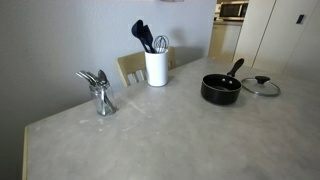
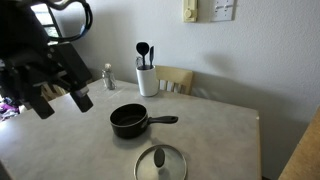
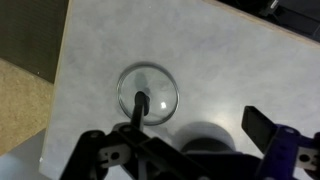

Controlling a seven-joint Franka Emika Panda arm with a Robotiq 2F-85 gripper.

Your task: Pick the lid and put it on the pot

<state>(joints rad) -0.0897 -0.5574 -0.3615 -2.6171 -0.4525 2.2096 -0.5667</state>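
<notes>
A pale, mottled table (image 1: 170, 135) fills the lower part of both exterior views. Above centre in an exterior view stands a white utensil holder (image 1: 156, 68) with black spatulas (image 1: 141, 33) and a whisk (image 1: 160, 43). Left of it, a shiny cup (image 1: 101, 100) holds spoons (image 1: 92, 76). A wooden chair back (image 1: 130, 68) shows just behind the holder. Switch plates (image 2: 222, 9) sit on the wall at the upper right of an exterior view (details too small to read). Tan carpet (image 3: 22, 110) fills the wrist view's lower left.

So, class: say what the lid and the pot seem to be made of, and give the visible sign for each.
The lid: clear glass, since the table shows through it, with a shiny metal-looking rim and dark knob. The pot: probably metal with a black coating; its all-black look leaves that open.
</notes>
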